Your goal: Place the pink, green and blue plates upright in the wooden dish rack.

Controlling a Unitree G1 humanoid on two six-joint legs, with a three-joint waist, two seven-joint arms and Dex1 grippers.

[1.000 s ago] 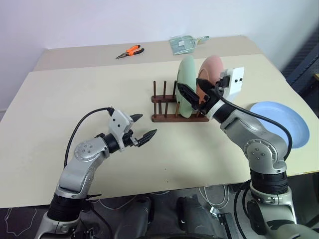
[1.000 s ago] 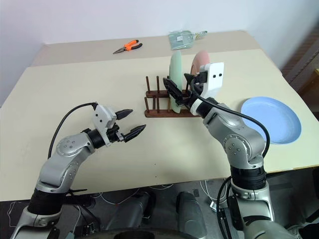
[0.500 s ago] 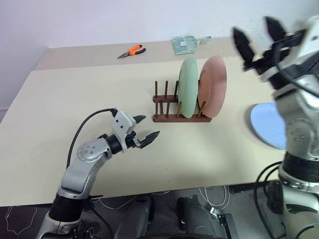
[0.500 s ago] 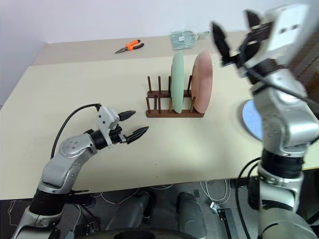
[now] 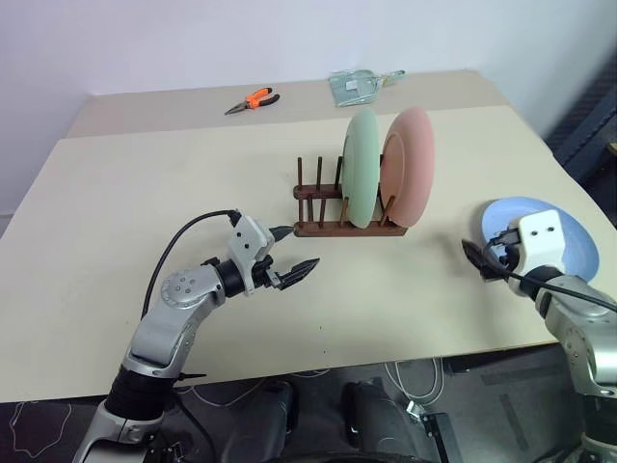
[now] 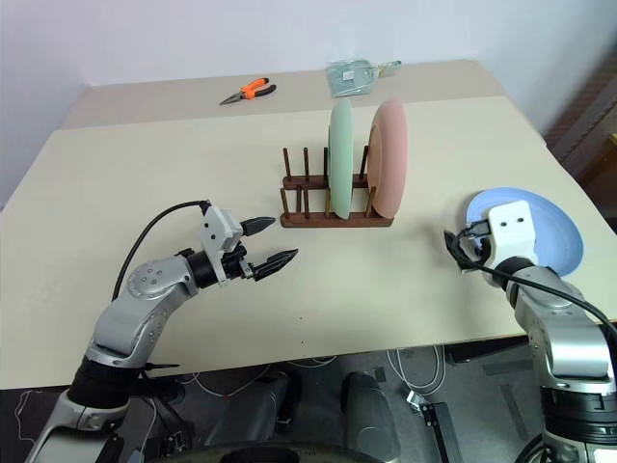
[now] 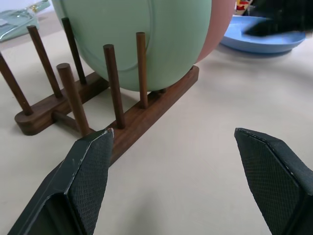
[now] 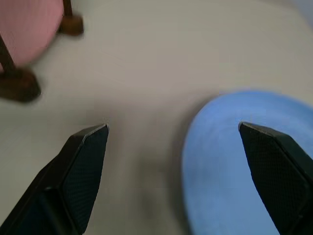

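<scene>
Standing upright in the rack (image 5: 349, 210), the green plate (image 5: 361, 166) and pink plate (image 5: 410, 160) are already slotted; the blue plate (image 5: 554, 220) lies flat right of it, approached by the empty, spread right gripper (image 8: 173, 142). The left gripper (image 5: 296, 253) is held spread and empty before the rack.

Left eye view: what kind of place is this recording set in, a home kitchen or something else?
Probably a lab or workshop test bench, not a kitchen: a bare beige table against a plain wall, orange-handled pliers lying at the back, and loose cables on the floor below the table edge.
</scene>
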